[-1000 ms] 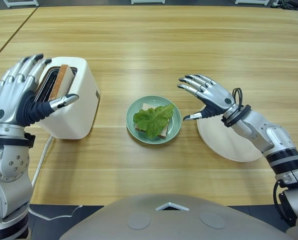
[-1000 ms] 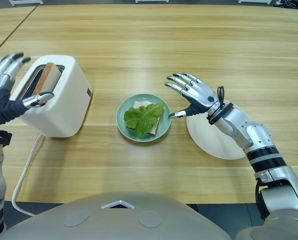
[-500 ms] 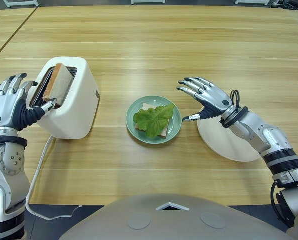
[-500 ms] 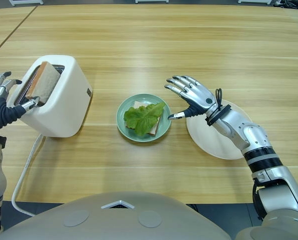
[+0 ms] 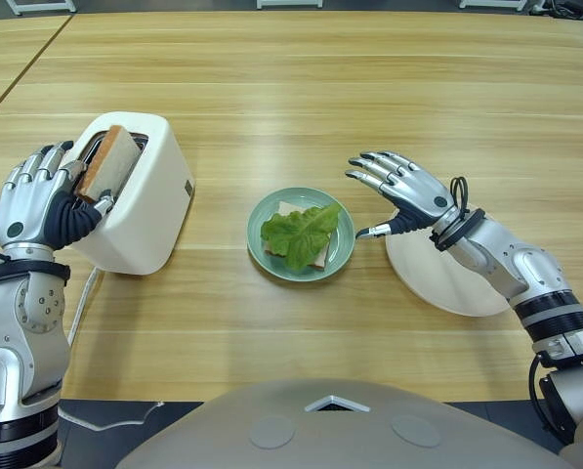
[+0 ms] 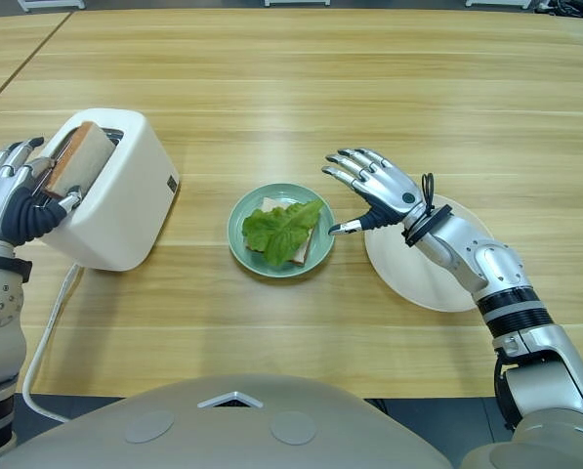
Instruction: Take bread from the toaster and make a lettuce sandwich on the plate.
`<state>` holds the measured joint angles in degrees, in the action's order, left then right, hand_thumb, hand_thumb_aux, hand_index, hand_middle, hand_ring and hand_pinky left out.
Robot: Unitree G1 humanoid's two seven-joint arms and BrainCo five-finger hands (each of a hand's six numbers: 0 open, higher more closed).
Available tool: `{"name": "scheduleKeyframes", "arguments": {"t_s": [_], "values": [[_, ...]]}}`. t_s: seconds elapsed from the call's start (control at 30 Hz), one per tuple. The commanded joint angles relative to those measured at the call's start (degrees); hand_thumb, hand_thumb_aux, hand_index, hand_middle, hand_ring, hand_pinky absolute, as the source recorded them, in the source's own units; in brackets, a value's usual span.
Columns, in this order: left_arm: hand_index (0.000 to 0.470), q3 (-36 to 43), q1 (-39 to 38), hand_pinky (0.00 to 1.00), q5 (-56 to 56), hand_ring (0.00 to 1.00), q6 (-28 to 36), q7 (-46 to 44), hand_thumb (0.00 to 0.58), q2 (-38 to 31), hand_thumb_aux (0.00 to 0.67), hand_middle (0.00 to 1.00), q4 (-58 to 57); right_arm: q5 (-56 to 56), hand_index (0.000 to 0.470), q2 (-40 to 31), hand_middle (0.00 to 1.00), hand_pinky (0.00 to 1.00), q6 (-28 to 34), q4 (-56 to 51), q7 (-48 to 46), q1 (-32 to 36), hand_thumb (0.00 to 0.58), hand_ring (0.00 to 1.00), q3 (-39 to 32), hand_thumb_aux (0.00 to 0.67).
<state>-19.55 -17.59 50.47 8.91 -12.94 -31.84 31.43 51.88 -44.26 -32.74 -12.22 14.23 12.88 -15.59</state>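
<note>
A white toaster [image 5: 145,210] stands at the left with a bread slice [image 5: 112,162] sticking up from its slot, tilted to the left. My left hand [image 5: 45,202] sits against the toaster's left side, its fingers curled behind the slice and its thumb at the slice's near lower edge. A small green plate [image 5: 339,256] in the middle holds another bread slice [image 5: 285,208] with a lettuce leaf [image 5: 299,234] on top. My right hand [image 5: 404,189] hovers open just right of the green plate, over the left edge of a bare white plate [image 5: 447,281].
The toaster's white cable [image 5: 74,330] runs off its near left corner toward the table's front edge. Bare wooden tabletop [image 5: 301,98] stretches behind the plates and the toaster.
My left hand came down from above the toaster and closed in around the bread slice, which tipped to the left. The right hand barely shifted.
</note>
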Motion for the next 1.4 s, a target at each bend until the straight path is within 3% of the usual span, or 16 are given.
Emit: {"name": "scheduleKeyframes", "arguments": {"t_s": [0.03,0.4,0.7,0.97,1.03,1.17,1.27,1.4], "values": [[0.47,0.39,-0.49,0.0,-0.86,0.0,-0.4,0.07,0.58,0.16,0.67,0.0,-1.01,0.59,0.0,0.12,0.0,0.0,0.4,0.26,-0.04,-0.22,0.0,0.0,-0.24,0.0],[0.47,-1.66,0.54,0.0,-3.83,0.0,-2.65,4.15,0.58,0.92,0.67,0.0,0.97,1.31,0.0,0.28,0.0,0.0,0.65,-0.05,0.22,0.23,0.0,0.0,-0.71,0.0],[0.47,-12.01,9.29,0.0,-10.15,0.0,-5.05,10.13,0.58,-1.63,0.67,0.0,5.17,1.56,0.0,0.57,0.0,0.0,0.53,-0.78,0.52,0.8,0.0,0.0,-0.94,0.0],[0.47,-11.8,14.03,0.0,-10.69,0.0,-7.52,10.78,0.58,-1.52,0.67,0.0,11.86,1.79,0.0,0.91,0.0,0.0,0.55,-1.6,1.06,1.58,0.0,0.0,-1.31,0.0],[0.47,-9.29,15.81,0.0,-11.81,0.0,-7.23,9.13,0.58,-1.11,0.67,0.0,13.04,1.85,0.0,1.07,0.0,0.0,0.58,-1.8,1.17,1.83,0.0,0.0,-1.45,0.0],[0.47,8.02,17.03,0.0,-7.57,0.0,-8.41,5.04,0.58,3.14,0.67,0.0,10.73,2.18,0.0,1.77,0.0,0.0,0.39,-3.0,1.4,3.31,0.0,0.0,-2.09,0.0],[0.47,20.0,17.86,0.0,-3.37,0.0,-9.5,4.27,0.58,6.79,0.67,0.0,2.29,2.17,0.0,1.96,0.0,0.0,0.62,-3.72,1.88,3.98,0.0,0.0,-2.16,0.0],[0.47,28.2,20.14,0.0,2.99,0.0,-11.73,8.27,0.58,8.24,0.67,0.0,-8.7,2.29,0.0,2.52,0.0,0.0,0.68,-4.54,2.18,4.85,0.0,0.0,-2.54,0.0]]}}
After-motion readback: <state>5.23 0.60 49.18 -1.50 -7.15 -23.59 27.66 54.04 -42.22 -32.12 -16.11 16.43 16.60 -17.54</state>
